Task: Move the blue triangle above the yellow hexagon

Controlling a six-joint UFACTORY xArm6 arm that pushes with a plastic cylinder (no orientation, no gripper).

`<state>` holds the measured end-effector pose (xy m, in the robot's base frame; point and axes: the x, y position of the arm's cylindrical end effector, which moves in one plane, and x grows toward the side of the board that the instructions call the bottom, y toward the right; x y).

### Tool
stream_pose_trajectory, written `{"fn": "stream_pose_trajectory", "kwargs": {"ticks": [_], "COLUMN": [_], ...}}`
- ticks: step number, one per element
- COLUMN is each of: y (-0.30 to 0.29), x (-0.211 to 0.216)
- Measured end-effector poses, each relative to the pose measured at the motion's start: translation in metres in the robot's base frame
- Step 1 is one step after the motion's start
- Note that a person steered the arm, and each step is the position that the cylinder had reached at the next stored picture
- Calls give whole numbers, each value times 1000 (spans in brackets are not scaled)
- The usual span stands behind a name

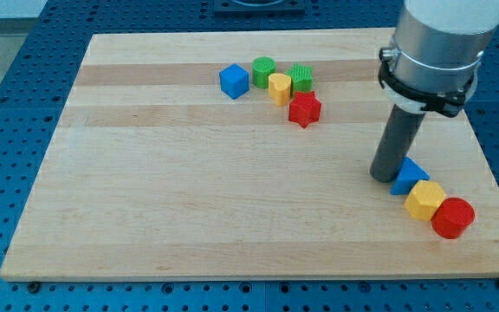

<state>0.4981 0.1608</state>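
Note:
The blue triangle lies at the view's lower right on the wooden board. The yellow hexagon touches it just below and to the right. A red cylinder sits against the hexagon's lower right. My tip rests on the board right against the blue triangle's left side.
Near the view's top centre there is a cluster: a blue cube, a green cylinder, a yellow heart-like block, a green star-like block and a red star. The board's right edge is close to the red cylinder.

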Motion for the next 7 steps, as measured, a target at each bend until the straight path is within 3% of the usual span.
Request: {"fn": "stream_pose_trajectory", "kwargs": {"ticks": [2,4,5,7], "y": [9,-127,-190,-186], "x": [-10,-26,-57,-144]}}
